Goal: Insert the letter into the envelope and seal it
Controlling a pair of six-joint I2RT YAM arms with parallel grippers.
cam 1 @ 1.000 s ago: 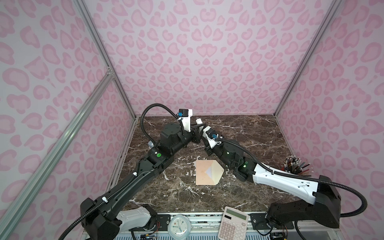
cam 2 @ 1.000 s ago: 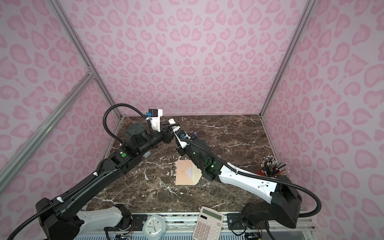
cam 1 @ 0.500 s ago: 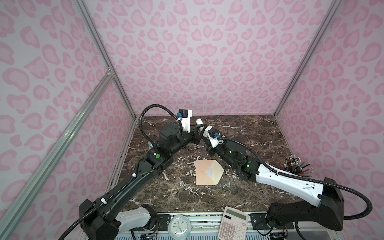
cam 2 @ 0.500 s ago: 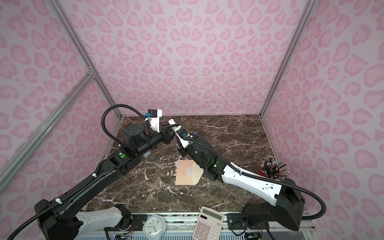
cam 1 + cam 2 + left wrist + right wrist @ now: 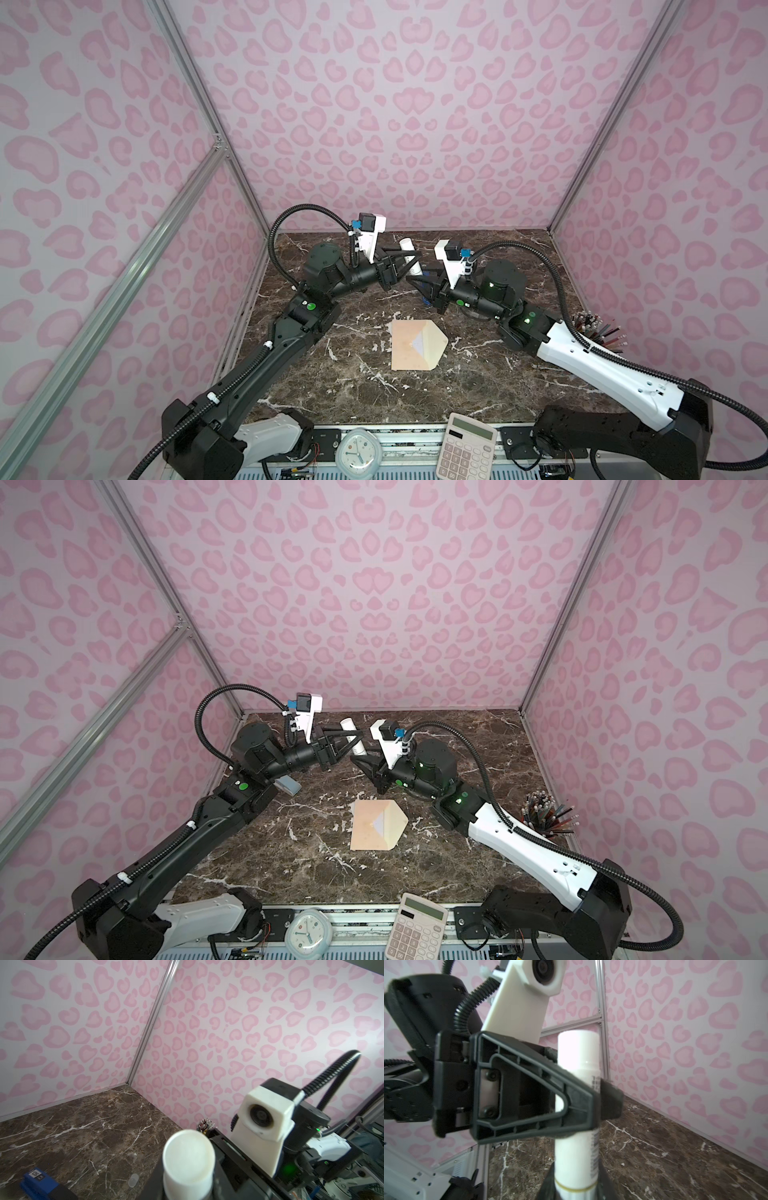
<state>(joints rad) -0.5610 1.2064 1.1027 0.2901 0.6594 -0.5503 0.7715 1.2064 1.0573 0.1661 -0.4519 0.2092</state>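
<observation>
Marble tabletop (image 5: pixel 478 374) holds the peach envelope (image 5: pixel 409 349), flat, pointed flap extending rightward.

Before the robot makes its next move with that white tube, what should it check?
1. The left gripper is shut on the white tube: ok.
2. The right gripper is shut on the tube's end: ok.
3. The envelope lies flat on the table, flap open: ok.
4. The letter is inside the envelope: cannot tell, no pink sheet shows.
5. The tube's cap is off: cannot tell.
</observation>
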